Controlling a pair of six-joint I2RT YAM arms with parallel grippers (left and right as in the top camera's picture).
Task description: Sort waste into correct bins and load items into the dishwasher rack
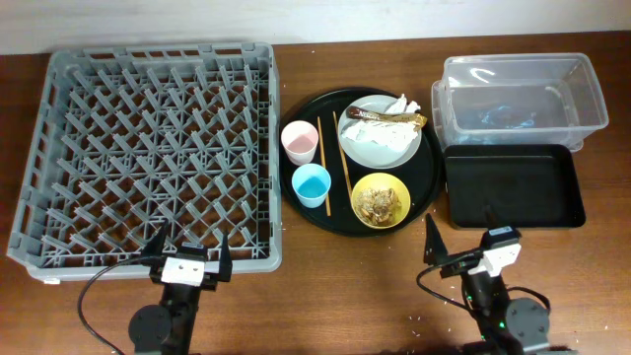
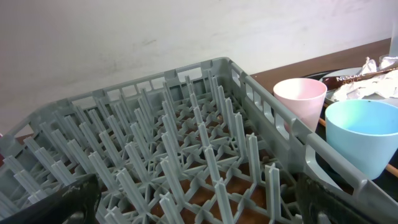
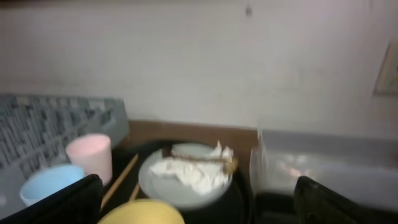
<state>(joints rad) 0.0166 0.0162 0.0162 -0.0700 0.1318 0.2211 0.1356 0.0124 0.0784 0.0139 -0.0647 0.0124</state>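
Nearest, the left gripper [image 1: 190,247] sits at the front of the table [image 1: 325,296], jaws spread wide and gripping nothing, its tips over the near wall of the big grey rack [image 1: 148,54]. No dish stands among the rack's pegs.

Just right of the rack lies a round black tray [image 1: 335,219]. At its left are a pink cup [image 1: 299,141] and, nearer, a blue cup [image 1: 312,184], both upright. Two chopsticks [image 1: 319,148] lie lengthwise between the cups and the rest. At the back a pale plate [image 1: 370,150] carries a crumpled napkin [image 1: 399,106] and a brown-and-gold wrapper [image 1: 385,115]. In front of it a yellow bowl [image 1: 357,192] holds brownish scraps [image 1: 381,202].

Further right, a clear tub [image 1: 523,67] stands just behind a shallow black bin [image 1: 513,187]. The bin holds nothing, and I cannot tell what the bluish patch inside the tub is.

The right gripper [image 1: 460,229] hangs near the bin's front-left corner, jaws wide apart and empty.
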